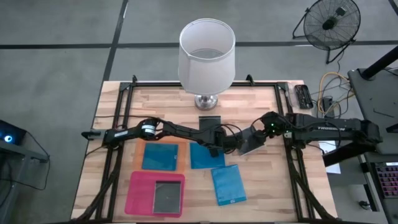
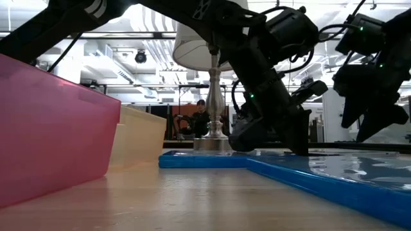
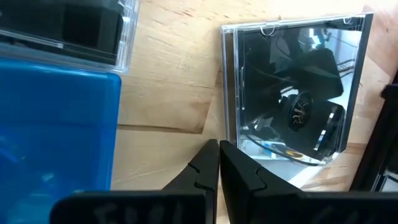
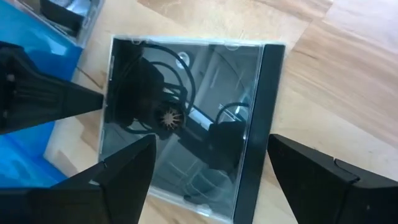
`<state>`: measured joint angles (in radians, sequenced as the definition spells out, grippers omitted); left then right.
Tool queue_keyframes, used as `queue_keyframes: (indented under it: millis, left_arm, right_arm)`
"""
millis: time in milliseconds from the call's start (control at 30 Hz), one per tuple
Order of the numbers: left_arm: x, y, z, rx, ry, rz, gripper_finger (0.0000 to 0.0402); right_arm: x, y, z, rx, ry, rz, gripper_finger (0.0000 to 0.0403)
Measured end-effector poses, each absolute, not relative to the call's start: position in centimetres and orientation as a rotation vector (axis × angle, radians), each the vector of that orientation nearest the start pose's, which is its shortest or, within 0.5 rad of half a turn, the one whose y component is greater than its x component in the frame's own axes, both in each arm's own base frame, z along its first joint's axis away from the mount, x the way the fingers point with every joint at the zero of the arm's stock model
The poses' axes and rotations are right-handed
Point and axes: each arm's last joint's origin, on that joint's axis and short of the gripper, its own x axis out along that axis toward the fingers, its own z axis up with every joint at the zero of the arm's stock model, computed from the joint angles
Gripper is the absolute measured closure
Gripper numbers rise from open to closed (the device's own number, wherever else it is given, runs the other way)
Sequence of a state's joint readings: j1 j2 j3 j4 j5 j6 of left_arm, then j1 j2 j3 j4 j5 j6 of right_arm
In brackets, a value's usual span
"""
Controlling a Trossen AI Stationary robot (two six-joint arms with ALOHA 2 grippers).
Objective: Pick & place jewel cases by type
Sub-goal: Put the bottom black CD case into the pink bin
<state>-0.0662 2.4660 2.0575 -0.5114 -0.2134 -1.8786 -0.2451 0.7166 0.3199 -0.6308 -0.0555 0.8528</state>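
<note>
- Clear case (image 4: 186, 118) lies flat on the wood table (image 1: 261, 180), near the table's middle, between the two grippers.
- Right gripper (image 4: 208, 180) hangs over this case with fingers spread wide, one on each side, holding nothing.
- Left gripper (image 3: 217, 165) is closed and empty, its tips just beside the clear case's edge.
- Blue cases: one (image 1: 206, 155) under the left arm, one (image 1: 227, 184) nearer the front edge, one (image 1: 159, 156) on the orange sheet (image 1: 138, 163).
- Grey case (image 1: 167, 196) sits in the pink tray (image 1: 138, 194).
- Dark case (image 1: 209, 122) lies by the lamp (image 1: 206, 59) base.
</note>
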Motion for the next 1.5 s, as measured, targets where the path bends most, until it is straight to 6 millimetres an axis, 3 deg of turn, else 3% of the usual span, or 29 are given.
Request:
queue_keyframes:
  millis: [333,833,1500]
  left_arm:
    - [53.2,-2.9,15.0,-1.588,0.497,0.909,0.0401]
    - [53.3,-2.9,15.0,-1.588,0.501,0.898,0.0401]
    - [53.4,-2.9,15.0,-1.593,0.494,0.887,0.0402]
  right_arm:
    - [12.0,-2.9,14.1,0.948,0.892,-0.611,0.0096]
    - [11.1,-4.2,14.7,1.133,0.790,-0.657,0.0057]
    - [10.3,-5.0,13.9,1.125,0.831,-0.606,0.0050]
